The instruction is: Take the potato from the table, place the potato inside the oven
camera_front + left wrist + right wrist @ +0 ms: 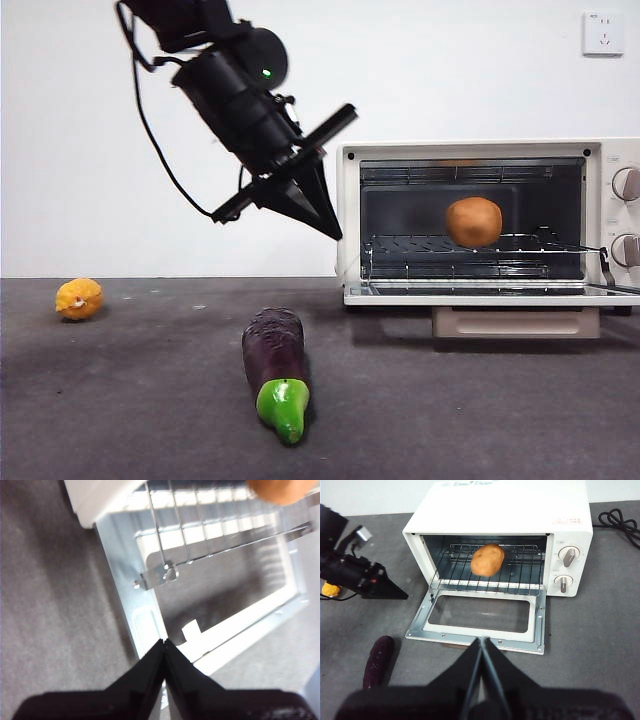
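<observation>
The orange-brown potato [474, 221] [487, 559] lies on the wire rack inside the cream-white oven [350, 215] [510, 510], whose glass door [480, 297] [470, 639] hangs open and flat. My left gripper [335, 232] [164, 642] is shut and empty, up in the air just outside the oven's left wall, above the door's corner; an edge of the potato [280, 490] shows in its view. The right wrist view also shows that left gripper [402, 596]. My right gripper [483, 640] is shut on nothing, held high in front of the open door.
A purple eggplant [275, 370] [377, 662] with a green stem lies on the grey table in front of the oven's left side. A small yellow-orange fruit [79, 298] sits far left. A black cable [620, 522] coils behind the oven's right side.
</observation>
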Robot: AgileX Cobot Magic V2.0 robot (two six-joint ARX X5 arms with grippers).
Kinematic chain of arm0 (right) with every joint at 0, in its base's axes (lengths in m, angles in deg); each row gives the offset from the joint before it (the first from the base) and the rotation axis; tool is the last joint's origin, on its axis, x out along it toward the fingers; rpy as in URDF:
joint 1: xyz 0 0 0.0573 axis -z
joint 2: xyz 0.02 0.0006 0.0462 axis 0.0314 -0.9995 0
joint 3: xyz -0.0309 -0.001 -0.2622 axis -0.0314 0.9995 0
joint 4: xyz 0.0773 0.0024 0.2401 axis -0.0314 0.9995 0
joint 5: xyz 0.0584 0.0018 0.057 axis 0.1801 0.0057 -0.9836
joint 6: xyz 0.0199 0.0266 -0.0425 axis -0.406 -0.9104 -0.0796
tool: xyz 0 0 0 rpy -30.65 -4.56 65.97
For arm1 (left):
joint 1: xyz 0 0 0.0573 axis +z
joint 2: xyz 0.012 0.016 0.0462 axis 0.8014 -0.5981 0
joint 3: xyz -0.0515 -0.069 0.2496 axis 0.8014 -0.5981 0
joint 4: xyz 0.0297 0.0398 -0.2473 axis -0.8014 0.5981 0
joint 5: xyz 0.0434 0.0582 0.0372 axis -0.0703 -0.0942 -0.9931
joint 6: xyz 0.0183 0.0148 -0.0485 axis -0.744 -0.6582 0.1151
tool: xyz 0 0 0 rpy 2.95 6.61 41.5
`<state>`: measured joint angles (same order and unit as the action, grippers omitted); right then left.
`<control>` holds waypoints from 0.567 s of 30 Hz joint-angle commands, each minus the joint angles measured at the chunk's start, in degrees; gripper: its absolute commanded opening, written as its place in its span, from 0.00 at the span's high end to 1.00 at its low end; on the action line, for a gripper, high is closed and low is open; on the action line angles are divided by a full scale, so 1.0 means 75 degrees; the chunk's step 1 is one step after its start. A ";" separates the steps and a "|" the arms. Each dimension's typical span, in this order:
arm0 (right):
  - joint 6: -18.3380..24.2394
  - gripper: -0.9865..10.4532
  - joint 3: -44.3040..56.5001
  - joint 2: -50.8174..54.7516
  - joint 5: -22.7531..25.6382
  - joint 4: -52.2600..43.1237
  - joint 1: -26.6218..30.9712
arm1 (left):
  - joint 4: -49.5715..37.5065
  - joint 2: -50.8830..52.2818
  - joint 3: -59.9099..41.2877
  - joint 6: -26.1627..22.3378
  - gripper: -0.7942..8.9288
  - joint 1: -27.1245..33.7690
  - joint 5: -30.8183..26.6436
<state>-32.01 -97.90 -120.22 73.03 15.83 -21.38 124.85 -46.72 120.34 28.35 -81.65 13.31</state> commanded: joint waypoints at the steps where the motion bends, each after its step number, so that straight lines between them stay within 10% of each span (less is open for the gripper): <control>1: 0.0035 0.92 0.0012 0.0082 0.0029 0.0079 -0.0009 | 0.0309 -0.0437 0.0306 -0.0143 0.93 -0.0026 -0.0283; 17: 0.0029 0.92 -0.0003 0.0364 0.0096 0.0460 -0.0009 | 0.0711 -0.0845 0.0458 -0.0154 0.93 -0.0015 -0.0874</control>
<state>-32.01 -97.90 -117.69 73.49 19.33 -21.40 129.83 -50.92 123.95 27.94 -81.47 6.55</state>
